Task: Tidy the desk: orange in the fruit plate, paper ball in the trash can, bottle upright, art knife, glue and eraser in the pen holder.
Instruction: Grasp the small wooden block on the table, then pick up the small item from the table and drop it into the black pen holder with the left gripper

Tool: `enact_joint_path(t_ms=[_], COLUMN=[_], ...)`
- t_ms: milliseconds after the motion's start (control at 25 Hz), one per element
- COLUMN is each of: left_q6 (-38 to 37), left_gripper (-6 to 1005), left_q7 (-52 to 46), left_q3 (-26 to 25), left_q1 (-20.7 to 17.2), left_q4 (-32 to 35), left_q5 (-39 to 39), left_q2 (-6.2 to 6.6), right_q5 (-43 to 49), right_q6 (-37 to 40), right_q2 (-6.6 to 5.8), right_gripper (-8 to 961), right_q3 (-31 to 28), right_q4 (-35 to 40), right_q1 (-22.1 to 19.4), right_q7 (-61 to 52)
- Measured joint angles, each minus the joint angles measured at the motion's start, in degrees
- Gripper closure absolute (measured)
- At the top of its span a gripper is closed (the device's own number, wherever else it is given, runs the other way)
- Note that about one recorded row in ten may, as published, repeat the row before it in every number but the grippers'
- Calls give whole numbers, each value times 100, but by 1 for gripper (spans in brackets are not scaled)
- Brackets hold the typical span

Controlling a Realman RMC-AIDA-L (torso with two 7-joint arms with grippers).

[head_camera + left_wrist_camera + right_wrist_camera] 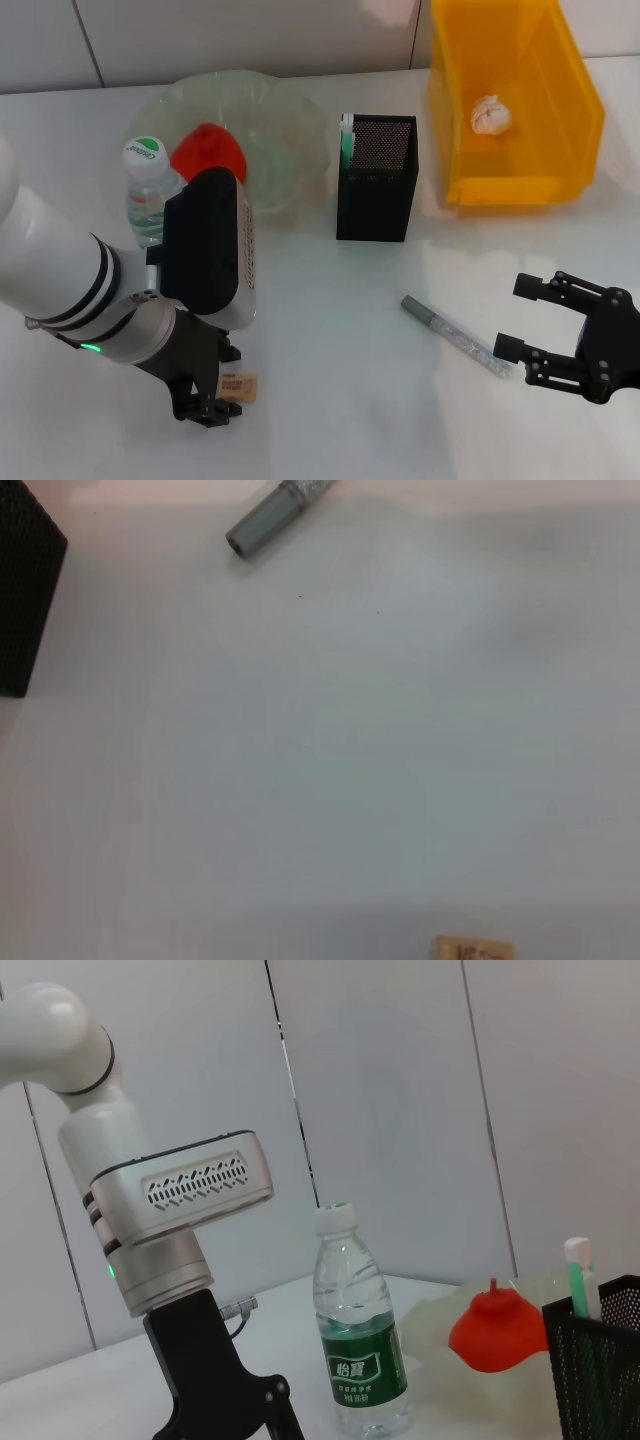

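Diagonally, art knife (455,336) lies between pen holder (377,177) and right gripper (520,318), jaws spread, left's partly open.

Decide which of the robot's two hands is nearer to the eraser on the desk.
Left. The left hand is down at the eraser, right beside it at the near edge. The right hand is open far across the desk, next to the art knife.

The left gripper (212,405) sits over the small tan eraser (238,387), hiding part of it, and its fingers are partly open. The left wrist view cuts off the eraser (473,948) and the thin grey art knife (277,513).
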State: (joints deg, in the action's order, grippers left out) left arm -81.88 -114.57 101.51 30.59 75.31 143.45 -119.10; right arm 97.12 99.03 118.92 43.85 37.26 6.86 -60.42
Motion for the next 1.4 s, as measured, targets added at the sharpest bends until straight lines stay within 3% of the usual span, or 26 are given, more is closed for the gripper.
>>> enact_joint_path(t_ms=[760, 920, 1400], left_q6=[104, 16, -118], left_gripper=[618, 700, 724], left_q7=[64, 67, 185], left_q3=[226, 228, -45], left_q1=[-4, -159, -255], left_q4=[16, 625, 1233], left_q5=[64, 66, -284], left_q2=[1, 6, 32], right_q5=[4, 7, 8], right_q6=[-7, -7, 1], right_q2=[0, 0, -36], right_gripper=[161, 161, 162], right_q3=[0, 0, -107], right_q4=[-18, -23, -27], right_q1=[-10, -16, -3], right_q7=[-21, -22, -83])
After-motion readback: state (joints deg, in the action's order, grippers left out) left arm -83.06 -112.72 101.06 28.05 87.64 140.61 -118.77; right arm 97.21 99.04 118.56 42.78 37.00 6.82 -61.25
